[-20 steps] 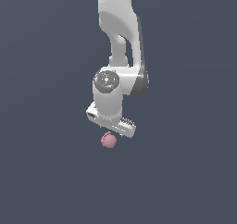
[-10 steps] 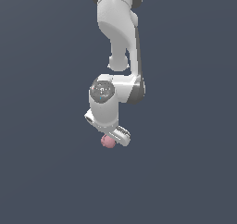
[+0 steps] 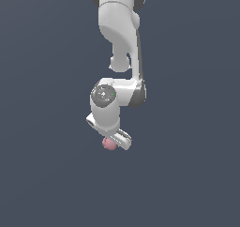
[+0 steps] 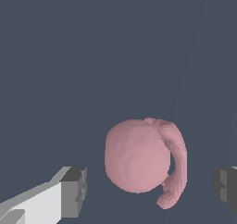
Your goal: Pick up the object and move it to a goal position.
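Flat even render light, no cast shadows, sharp, blocky edges.

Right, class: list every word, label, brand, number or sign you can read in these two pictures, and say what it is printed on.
None: no readable text in either view.
The white arm is bare; a tiny green speck on its round grey cap is too small to read as a sign.
The pink blob and the grey-tipped fingers on each side of it carry no marks.
The dark background is plain.
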`<state>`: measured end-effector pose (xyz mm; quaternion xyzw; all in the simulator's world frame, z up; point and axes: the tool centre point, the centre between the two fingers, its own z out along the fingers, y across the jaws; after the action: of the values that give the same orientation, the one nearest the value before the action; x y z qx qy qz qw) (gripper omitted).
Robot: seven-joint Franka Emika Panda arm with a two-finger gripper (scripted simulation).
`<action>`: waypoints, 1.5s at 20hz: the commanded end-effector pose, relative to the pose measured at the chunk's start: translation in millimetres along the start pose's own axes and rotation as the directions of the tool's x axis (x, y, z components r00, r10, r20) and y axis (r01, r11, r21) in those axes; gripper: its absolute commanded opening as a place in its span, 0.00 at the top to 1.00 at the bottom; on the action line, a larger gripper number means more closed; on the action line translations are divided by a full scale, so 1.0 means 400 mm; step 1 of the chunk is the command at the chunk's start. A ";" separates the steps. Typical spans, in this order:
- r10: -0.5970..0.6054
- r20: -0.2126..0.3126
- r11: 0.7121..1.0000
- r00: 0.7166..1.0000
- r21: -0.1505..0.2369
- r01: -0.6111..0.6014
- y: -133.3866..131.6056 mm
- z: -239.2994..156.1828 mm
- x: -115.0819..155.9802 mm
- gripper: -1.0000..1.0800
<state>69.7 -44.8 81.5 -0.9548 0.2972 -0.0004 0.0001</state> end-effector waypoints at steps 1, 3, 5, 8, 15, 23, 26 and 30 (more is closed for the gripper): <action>0.001 0.001 1.000 1.000 -0.001 -0.001 0.001 0.027 -0.001 0.04; 0.003 0.001 1.000 1.000 -0.001 -0.003 0.002 0.057 -0.002 0.04; 0.004 0.001 1.000 1.000 -0.001 -0.004 0.002 0.082 -0.002 0.04; 0.004 0.001 1.000 1.000 0.000 -0.004 0.002 0.103 -0.002 0.04; 0.004 0.001 1.000 1.000 0.000 -0.004 0.000 0.105 0.001 1.00; 0.004 0.001 1.000 1.000 0.000 -0.004 0.001 0.105 0.001 1.00; 0.004 0.001 1.000 1.000 0.000 -0.004 -0.001 0.100 -0.002 1.00; 0.004 0.001 1.000 1.000 0.000 -0.004 -0.009 0.077 -0.015 1.00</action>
<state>67.4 -41.1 46.4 -0.9541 0.2996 0.0006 -0.0003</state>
